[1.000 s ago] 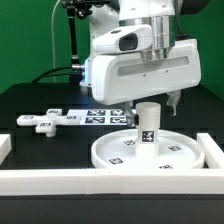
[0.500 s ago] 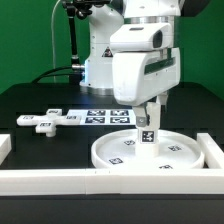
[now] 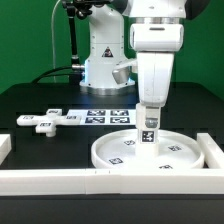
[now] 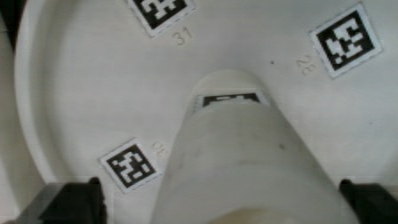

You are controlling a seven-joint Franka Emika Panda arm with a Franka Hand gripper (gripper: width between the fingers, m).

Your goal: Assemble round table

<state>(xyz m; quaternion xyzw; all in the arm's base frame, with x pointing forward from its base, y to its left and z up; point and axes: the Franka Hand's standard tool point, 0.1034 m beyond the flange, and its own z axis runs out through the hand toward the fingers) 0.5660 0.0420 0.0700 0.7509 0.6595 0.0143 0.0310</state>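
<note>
Exterior view: my gripper (image 3: 150, 113) hangs straight over the short cylinder leg (image 3: 149, 132), which stands upright near the middle of the rimmed round disc (image 3: 108, 153). Wrist view: my fingers (image 4: 75, 198) are spread either side of the short cylinder leg (image 4: 240, 150), apparently not touching it. I should stay centred and close evenly so it does not tip.

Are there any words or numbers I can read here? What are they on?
"37", maybe: tiny blurred print beside a tag on the round disc.
Square tags on the disc, leg, foot piece and marker board: patterns only, no words.
Mark on the robot base: too small to read.
</note>
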